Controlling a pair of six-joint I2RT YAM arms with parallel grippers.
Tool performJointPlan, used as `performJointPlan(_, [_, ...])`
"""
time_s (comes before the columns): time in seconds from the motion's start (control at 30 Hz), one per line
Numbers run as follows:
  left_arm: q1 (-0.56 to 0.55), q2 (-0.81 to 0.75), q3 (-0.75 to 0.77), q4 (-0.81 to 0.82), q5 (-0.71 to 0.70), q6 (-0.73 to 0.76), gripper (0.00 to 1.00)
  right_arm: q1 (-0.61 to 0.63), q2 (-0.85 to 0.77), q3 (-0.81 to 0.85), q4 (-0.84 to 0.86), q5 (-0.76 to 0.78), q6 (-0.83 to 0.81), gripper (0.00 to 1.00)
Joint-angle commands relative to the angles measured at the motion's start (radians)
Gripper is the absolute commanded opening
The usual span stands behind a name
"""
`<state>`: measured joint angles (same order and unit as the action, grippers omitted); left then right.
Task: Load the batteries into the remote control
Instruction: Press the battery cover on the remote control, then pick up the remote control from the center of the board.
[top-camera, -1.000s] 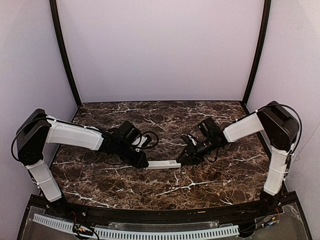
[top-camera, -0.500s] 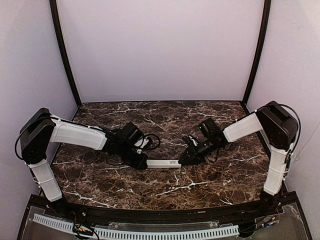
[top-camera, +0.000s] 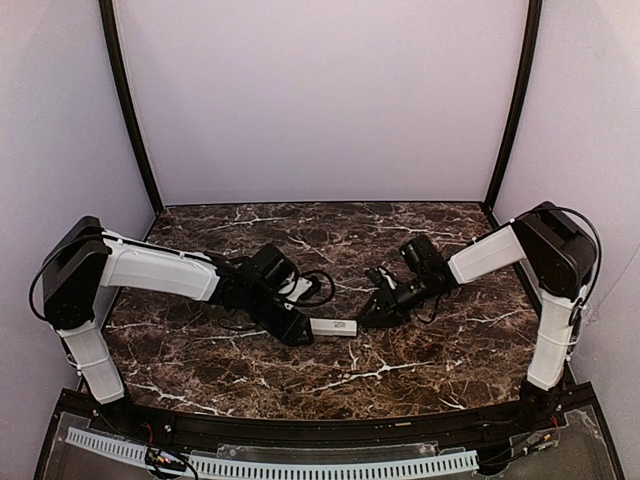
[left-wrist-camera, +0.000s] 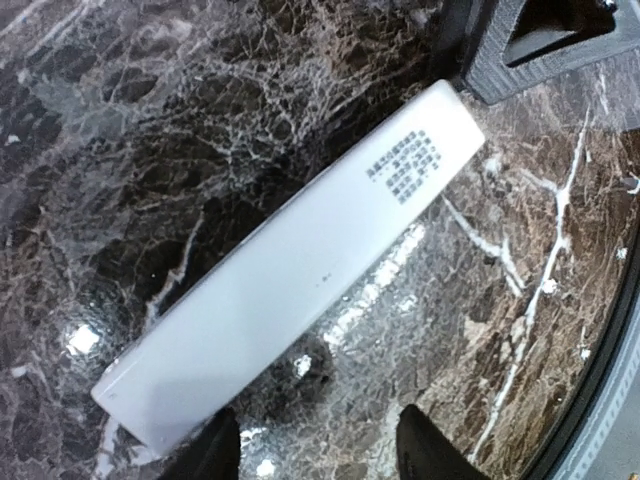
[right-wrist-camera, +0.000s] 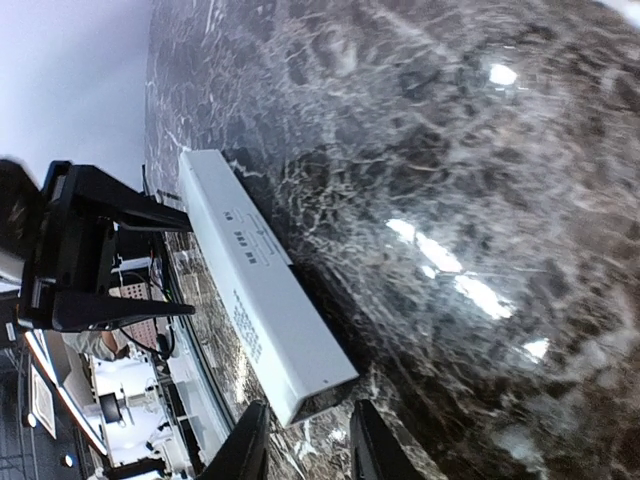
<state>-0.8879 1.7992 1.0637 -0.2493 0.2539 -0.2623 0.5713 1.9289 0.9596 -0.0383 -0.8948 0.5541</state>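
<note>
The remote control (top-camera: 335, 326) is a slim white bar lying flat on the marble table (top-camera: 400, 370) between my two grippers. No batteries show in any view. My left gripper (top-camera: 302, 331) stands over the remote's left end. In the left wrist view the remote (left-wrist-camera: 300, 260) runs diagonally, printed text near its far end. The left gripper (left-wrist-camera: 320, 455) is open, its left fingertip (left-wrist-camera: 215, 450) beside the remote's near end. My right gripper (top-camera: 368, 318) is at the right end. In the right wrist view the remote's (right-wrist-camera: 262, 285) dark end lies just ahead of the open right gripper (right-wrist-camera: 308, 445).
Dark marble with white veins covers the whole work surface. Lilac walls close it in at the back and sides (top-camera: 320, 100). A black rail (top-camera: 320, 430) runs along the near edge. Left arm cables (top-camera: 315, 285) loop above the remote.
My left gripper has slid right along the remote, covering more of its left end, and its jaws have opened. The right gripper has stayed at the right end.
</note>
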Motion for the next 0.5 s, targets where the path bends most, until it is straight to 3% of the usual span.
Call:
performJointPlan(0.0, [0.010, -0.124, 0.014, -0.068, 0.015, 0.145, 0.62, -0.049, -0.063, -0.030, 0.000, -0.008, -0.034, 0.34])
performJointPlan(0.17, [0.009, -0.108, 0.119, -0.204, 0.000, 0.335, 0.78, -0.095, -0.133, -0.051, 0.001, 0.000, -0.084, 0.47])
performJointPlan(0.3, [0.010, -0.061, 0.190, -0.261, -0.034, 0.473, 0.79, -0.120, -0.207, -0.074, 0.014, 0.017, -0.120, 0.54])
performJointPlan(0.47, [0.022, -0.006, 0.251, -0.321, -0.086, 0.679, 0.78, -0.144, -0.268, -0.101, 0.032, 0.010, -0.138, 0.56])
